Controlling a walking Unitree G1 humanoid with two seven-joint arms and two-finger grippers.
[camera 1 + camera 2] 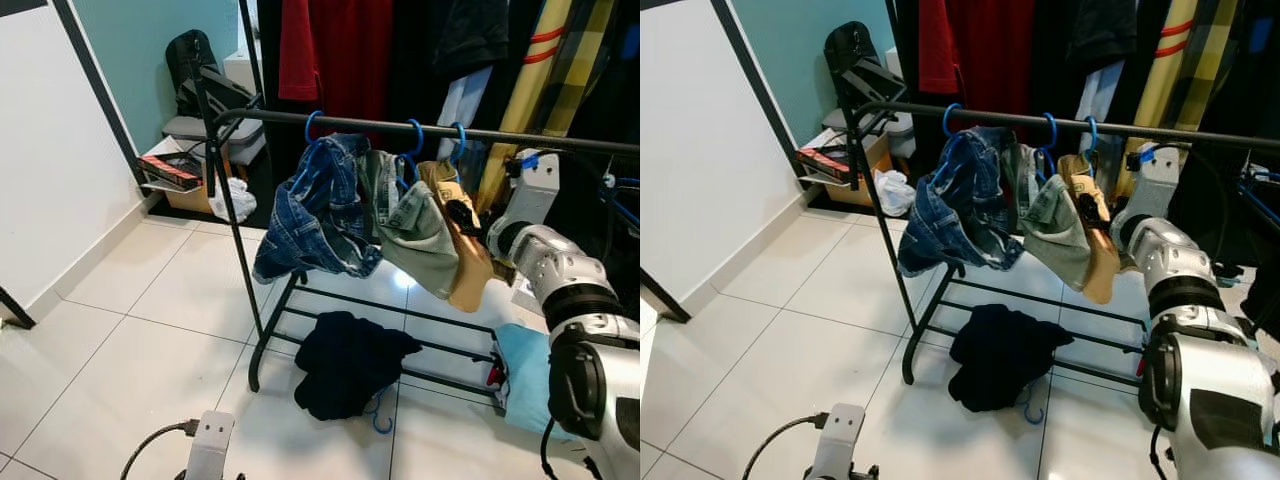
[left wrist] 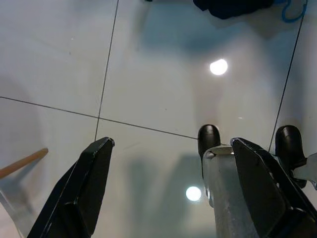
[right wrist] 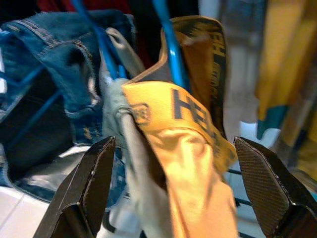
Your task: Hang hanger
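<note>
White tiled floor (image 1: 130,350) under a black rail (image 1: 560,139): the blue hanger (image 1: 456,145) with its tan garment (image 1: 468,262) already hooks the rail, hanging downward directly ahead of the raised right gripper (image 3: 173,191), fingers wide apart, holding nothing; left gripper (image 2: 171,191) idle, open, empty.

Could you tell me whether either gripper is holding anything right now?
Nothing is held. The right gripper is open before the yellow garment; the left gripper hangs open over the floor.
</note>
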